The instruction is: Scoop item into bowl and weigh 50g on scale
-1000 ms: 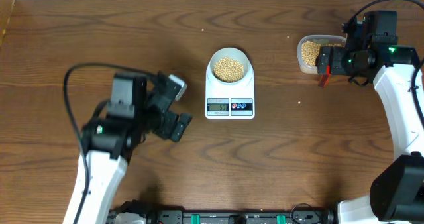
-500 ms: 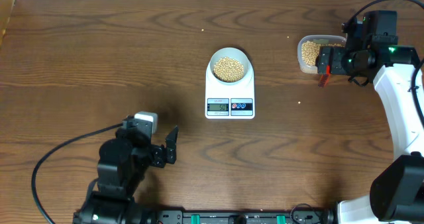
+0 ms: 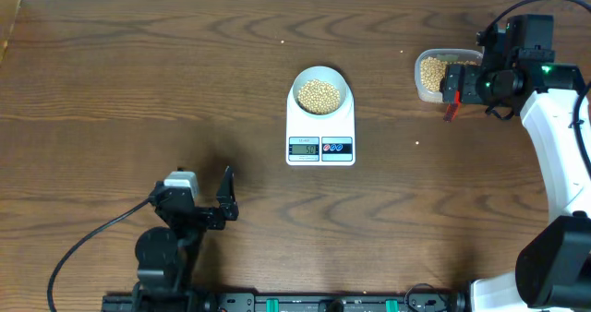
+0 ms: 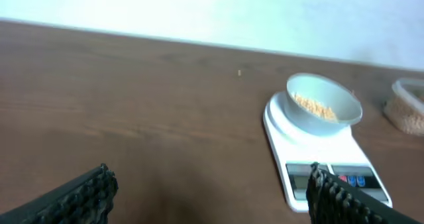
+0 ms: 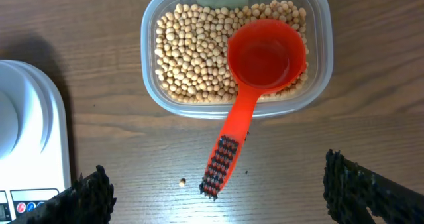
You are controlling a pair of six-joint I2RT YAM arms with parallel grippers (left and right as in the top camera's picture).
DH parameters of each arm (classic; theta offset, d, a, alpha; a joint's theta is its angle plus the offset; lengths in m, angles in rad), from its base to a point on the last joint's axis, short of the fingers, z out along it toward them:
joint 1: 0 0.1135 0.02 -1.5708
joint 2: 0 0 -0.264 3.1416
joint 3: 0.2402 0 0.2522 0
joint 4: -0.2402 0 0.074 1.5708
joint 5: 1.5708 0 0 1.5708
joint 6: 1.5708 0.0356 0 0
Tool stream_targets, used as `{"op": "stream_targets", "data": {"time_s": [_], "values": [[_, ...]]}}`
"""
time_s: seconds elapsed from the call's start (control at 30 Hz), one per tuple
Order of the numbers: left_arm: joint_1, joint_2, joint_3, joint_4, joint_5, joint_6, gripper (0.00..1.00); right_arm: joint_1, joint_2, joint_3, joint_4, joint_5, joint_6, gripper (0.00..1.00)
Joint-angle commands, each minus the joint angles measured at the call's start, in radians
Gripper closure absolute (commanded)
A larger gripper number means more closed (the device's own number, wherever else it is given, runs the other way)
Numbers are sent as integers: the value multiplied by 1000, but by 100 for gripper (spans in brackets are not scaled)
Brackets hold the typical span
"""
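The pale bowl (image 3: 320, 94) holds tan soybeans (image 3: 319, 94) and stands on the white scale (image 3: 320, 137); both show in the left wrist view, bowl (image 4: 323, 105) on scale (image 4: 318, 159). More beans (image 5: 192, 52) fill a clear tub (image 5: 235, 52), with a red scoop (image 5: 255, 78) resting in it, its handle sticking out over the rim. My right gripper (image 5: 218, 194) is open and empty well above the scoop. My left gripper (image 4: 212, 197) is open and empty, held well up at the front left (image 3: 224, 199), far from the scale.
A stray bean (image 5: 182, 181) lies on the wood beside the scoop handle. A few more specks lie on the table (image 3: 417, 144). The clear tub (image 3: 434, 72) sits at the far right, under the right arm.
My left arm has drawn back a little toward the front left. The right arm, scoop, bowl and scale have not moved.
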Motion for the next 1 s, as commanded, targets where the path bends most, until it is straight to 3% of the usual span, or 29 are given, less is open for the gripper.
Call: {"op": "stream_targets", "data": {"time_s": [0.0, 0.17, 0.4, 0.83, 0.97], "values": [[28, -71, -49, 50, -14, -13, 6, 2, -16, 12, -2, -6, -12, 1], [47, -126, -126, 167, -32, -18, 6, 2, -16, 12, -2, -6, -12, 1], [47, -125, -148, 203, -127, -171, 6, 2, -16, 12, -2, -6, -12, 1], [47, -126, -203, 150, -147, -180, 6, 2, -16, 12, -2, -6, -12, 1], [47, -125, -203, 150, -147, -104, 6, 2, -16, 12, -2, -6, -12, 1]]}}
